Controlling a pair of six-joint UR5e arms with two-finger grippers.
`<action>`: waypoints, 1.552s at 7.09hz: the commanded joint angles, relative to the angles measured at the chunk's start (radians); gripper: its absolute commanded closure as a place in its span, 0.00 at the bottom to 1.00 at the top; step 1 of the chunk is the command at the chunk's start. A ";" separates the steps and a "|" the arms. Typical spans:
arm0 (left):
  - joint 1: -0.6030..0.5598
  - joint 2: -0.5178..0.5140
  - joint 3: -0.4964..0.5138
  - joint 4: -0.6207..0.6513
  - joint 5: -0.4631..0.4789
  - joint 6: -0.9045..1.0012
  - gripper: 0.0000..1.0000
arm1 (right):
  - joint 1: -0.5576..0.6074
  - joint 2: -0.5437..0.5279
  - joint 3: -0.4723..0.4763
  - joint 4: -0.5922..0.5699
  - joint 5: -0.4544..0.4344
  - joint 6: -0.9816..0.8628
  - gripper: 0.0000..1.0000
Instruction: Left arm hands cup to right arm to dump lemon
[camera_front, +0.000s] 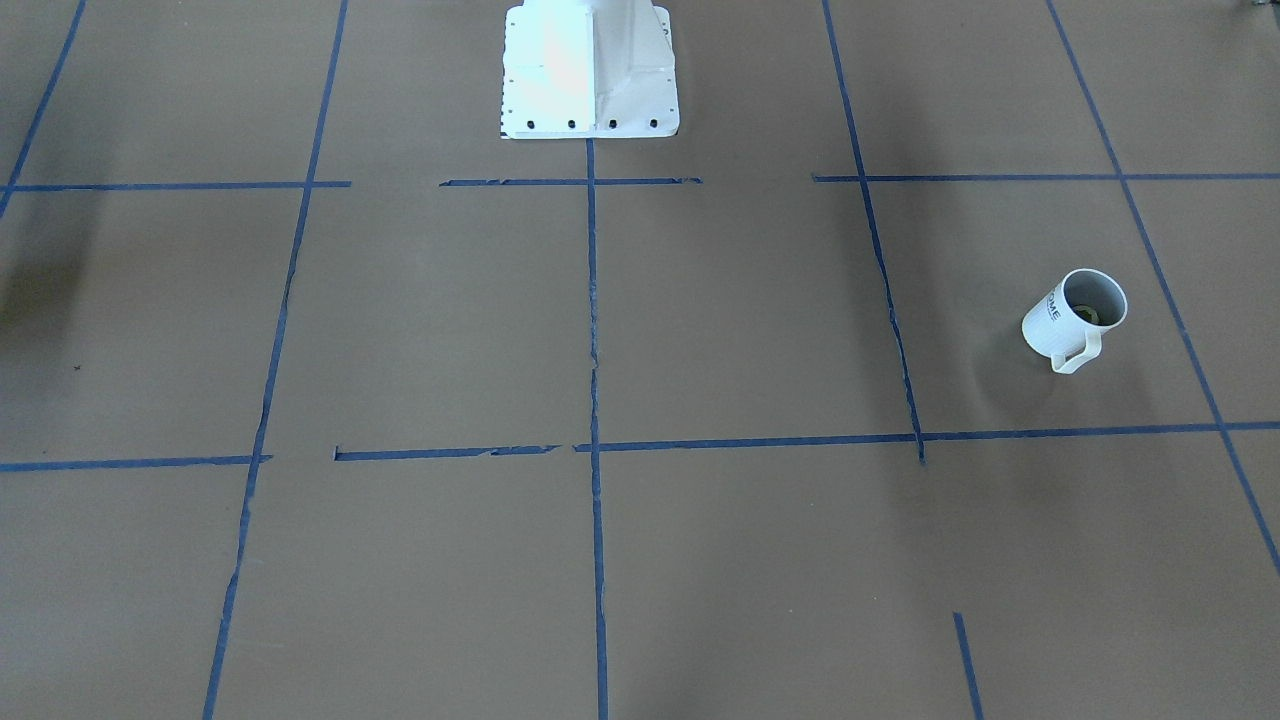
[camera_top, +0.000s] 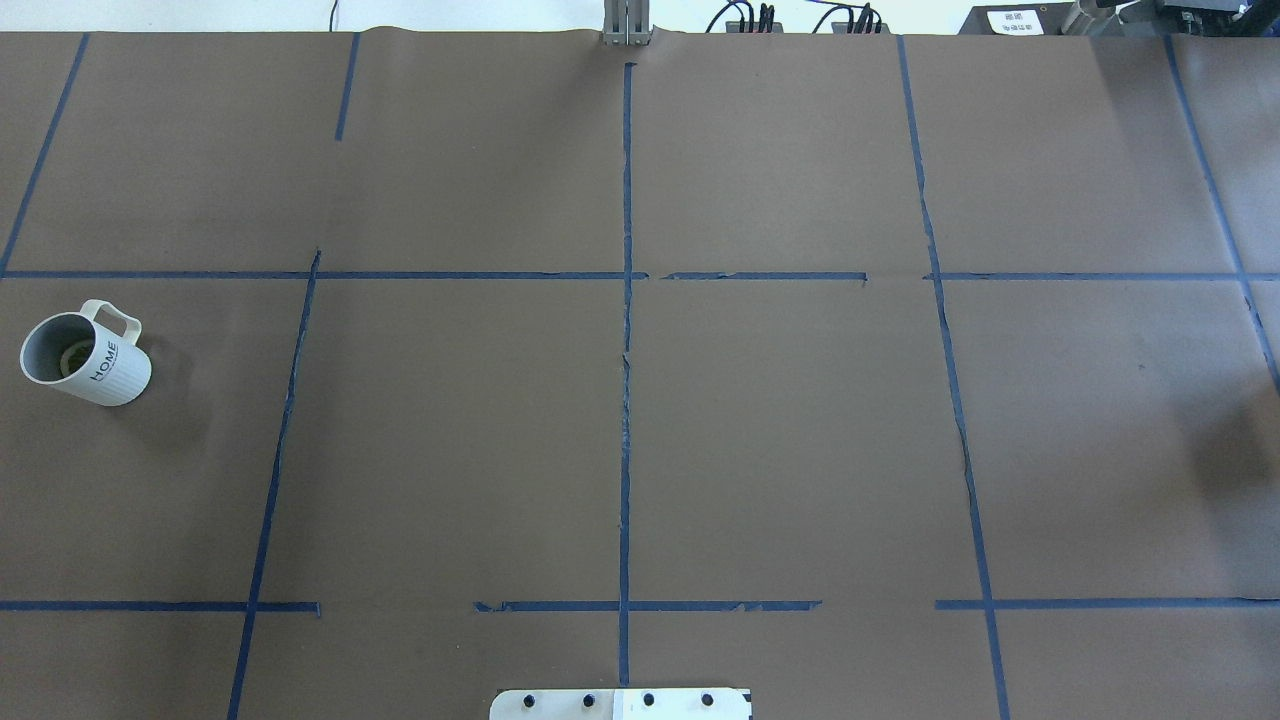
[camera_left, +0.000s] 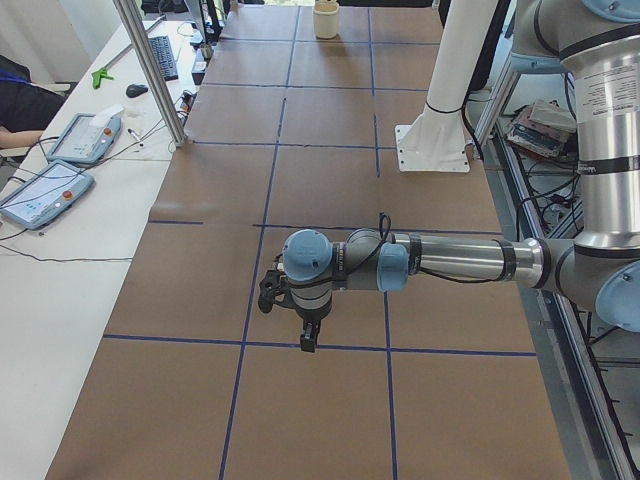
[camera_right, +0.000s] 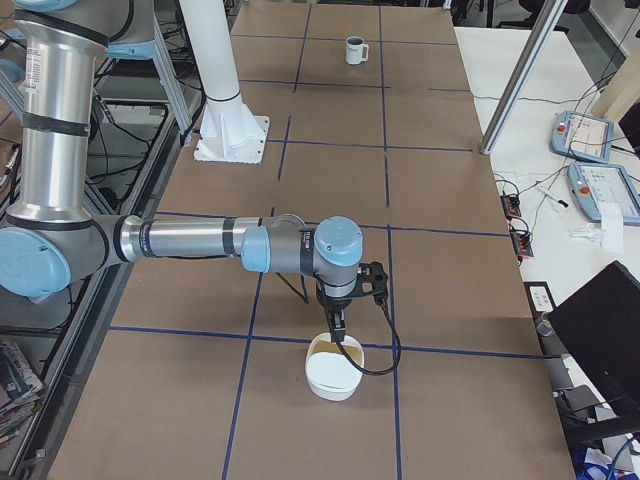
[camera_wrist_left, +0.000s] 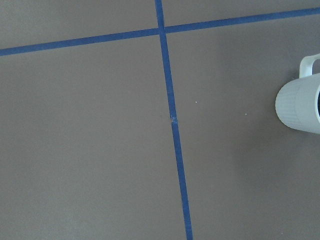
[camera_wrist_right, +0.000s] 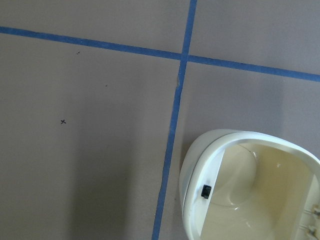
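The robot's silver, blue-capped left arm (camera_left: 455, 262) holds its forearm level above the brown paper-covered desk (camera_left: 200, 400), elbow bent square under an upright upper link. Its blue-jointed left wrist (camera_left: 305, 257) turns the black two-finger left hand (camera_left: 309, 340) straight down. At the far end, the matching right arm (camera_right: 190, 240) mirrors the pose, right wrist (camera_right: 338, 252) bent, black right hand (camera_right: 338, 325) pointing down. Whether either hand's fingers are parted cannot be made out.

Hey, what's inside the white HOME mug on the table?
A pale yellow-green lemon slice lies on the grey bottom of the mug. The mug's wall covers part of the slice and the bottom beside it, so nothing more can be told.
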 joint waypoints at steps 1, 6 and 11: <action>0.000 0.003 -0.014 0.002 0.002 0.001 0.00 | 0.000 0.002 0.000 0.000 0.000 0.000 0.00; 0.002 -0.017 -0.038 -0.002 -0.005 -0.006 0.00 | -0.002 0.009 0.000 0.002 0.000 0.000 0.00; 0.015 -0.104 0.008 -0.055 -0.008 -0.003 0.00 | -0.002 0.005 -0.006 0.026 0.000 0.003 0.00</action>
